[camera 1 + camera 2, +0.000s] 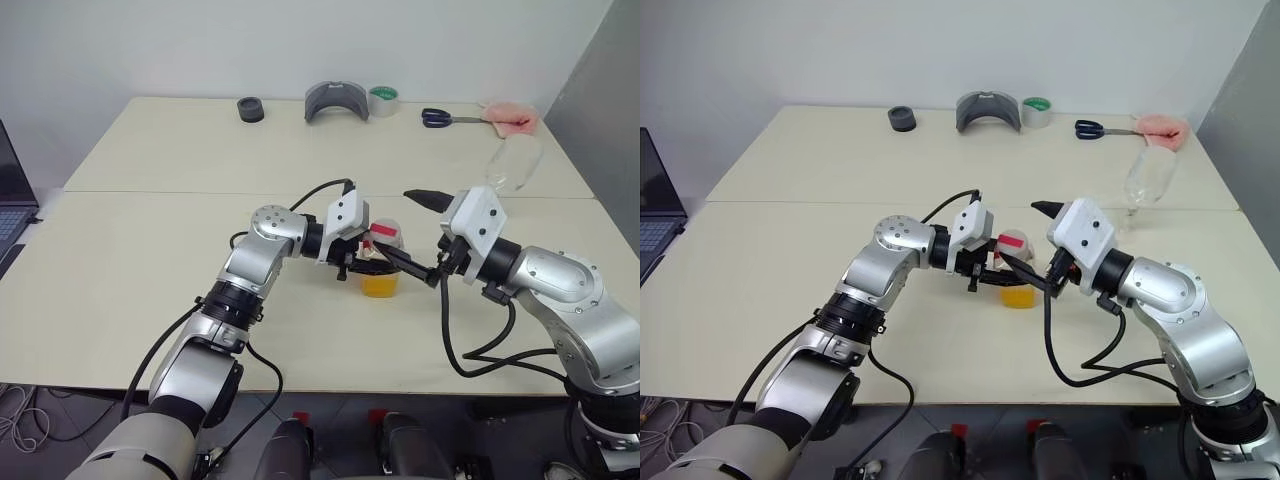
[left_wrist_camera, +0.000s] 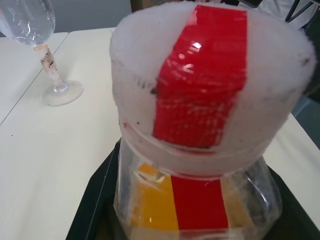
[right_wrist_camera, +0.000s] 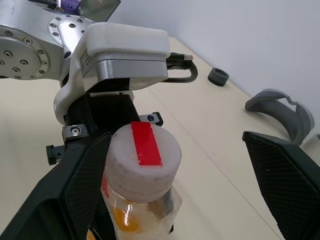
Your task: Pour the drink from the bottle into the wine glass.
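Observation:
The bottle (image 1: 381, 262) is held upright over the table's middle, a white cap (image 3: 144, 152) with a red tape strip on top. The orange drink (image 1: 380, 285) fills its lower part. My left gripper (image 1: 355, 262) is shut on the bottle just under the cap from the left. My right gripper (image 1: 398, 226) is open, level with the cap. One black finger (image 3: 75, 185) lies close beside the cap and the other finger (image 3: 285, 175) stands well off it. The wine glass (image 1: 1145, 180) stands upright and empty at the right, behind my right arm.
Along the far edge of the table (image 1: 150, 230) lie a black round piece (image 1: 250, 109), a grey curved part (image 1: 337, 101), a tape roll (image 1: 384, 100), scissors (image 1: 450, 117) and a pink cloth (image 1: 512, 118). A laptop (image 1: 12, 200) sits off the left edge.

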Motion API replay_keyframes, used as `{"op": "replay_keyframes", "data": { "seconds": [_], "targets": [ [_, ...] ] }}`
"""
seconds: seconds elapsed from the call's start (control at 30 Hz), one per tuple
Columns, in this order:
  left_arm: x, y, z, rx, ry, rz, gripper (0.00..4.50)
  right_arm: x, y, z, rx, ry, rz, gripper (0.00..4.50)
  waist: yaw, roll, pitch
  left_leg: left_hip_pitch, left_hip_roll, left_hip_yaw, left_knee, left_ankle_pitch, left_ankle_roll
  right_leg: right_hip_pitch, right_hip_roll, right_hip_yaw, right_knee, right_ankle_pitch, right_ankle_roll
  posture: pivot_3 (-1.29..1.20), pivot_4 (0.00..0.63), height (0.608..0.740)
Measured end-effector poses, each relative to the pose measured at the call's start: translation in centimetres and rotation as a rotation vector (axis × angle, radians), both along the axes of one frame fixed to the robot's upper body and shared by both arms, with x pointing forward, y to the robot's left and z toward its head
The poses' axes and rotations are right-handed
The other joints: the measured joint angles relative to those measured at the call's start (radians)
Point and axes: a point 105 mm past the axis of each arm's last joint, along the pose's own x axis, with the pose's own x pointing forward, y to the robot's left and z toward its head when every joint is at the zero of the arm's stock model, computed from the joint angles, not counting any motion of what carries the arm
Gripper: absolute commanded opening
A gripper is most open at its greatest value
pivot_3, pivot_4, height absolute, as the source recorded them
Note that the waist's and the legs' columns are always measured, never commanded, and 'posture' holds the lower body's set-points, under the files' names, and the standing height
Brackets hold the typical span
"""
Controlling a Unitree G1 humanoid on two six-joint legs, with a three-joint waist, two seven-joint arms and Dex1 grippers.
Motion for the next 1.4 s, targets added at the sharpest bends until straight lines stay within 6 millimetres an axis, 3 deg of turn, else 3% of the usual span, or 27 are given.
{"op": "replay_keyframes", "data": {
  "seconds": [1.4],
  "targets": [
    [0.1,0.2,0.0,0.003,-0.003,0.007,1.87,-1.3,-0.4,0.6,0.114,0.125,0.071,4.5,0.0,0.0,0.0,0.0,0.0,0.0,0.0,0.0,0.0,0.0,0.0,0.0,0.0,0.0,0.0,0.0,0.15,0.74]
  ]
}}
